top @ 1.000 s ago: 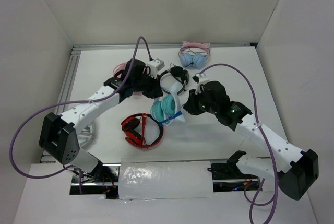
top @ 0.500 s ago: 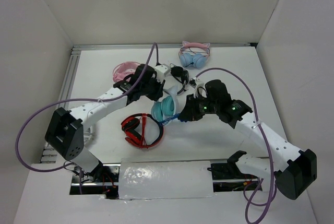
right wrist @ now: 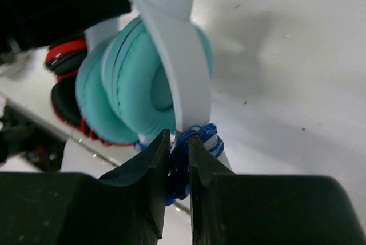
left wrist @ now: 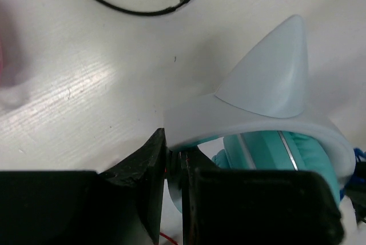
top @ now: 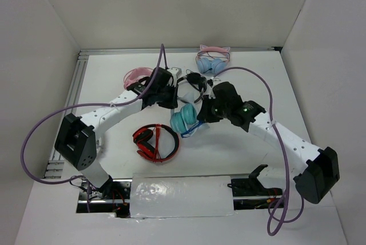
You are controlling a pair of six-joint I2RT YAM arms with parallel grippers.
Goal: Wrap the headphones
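The headphones (top: 186, 118) sit near the middle of the white table (top: 251, 73), at 1 o'clock from the red pair (top: 155, 142): round, padded teal cushions (right wrist: 131, 91), a smooth matte white headband (left wrist: 257, 122) and a pointed cat ear (left wrist: 274, 73). The left gripper (top: 174, 97) has its black jaws narrowed onto the band's thin edge (left wrist: 174, 159). The right gripper (top: 203, 113) pinches the thin blue cable (right wrist: 200, 136), bunched in loops at the band's foot, between nearly touching jaws (right wrist: 178, 153). Against half a second ago, the right wrist has shifted toward 12 o'clock and the cups lie slightly further toward 3 o'clock
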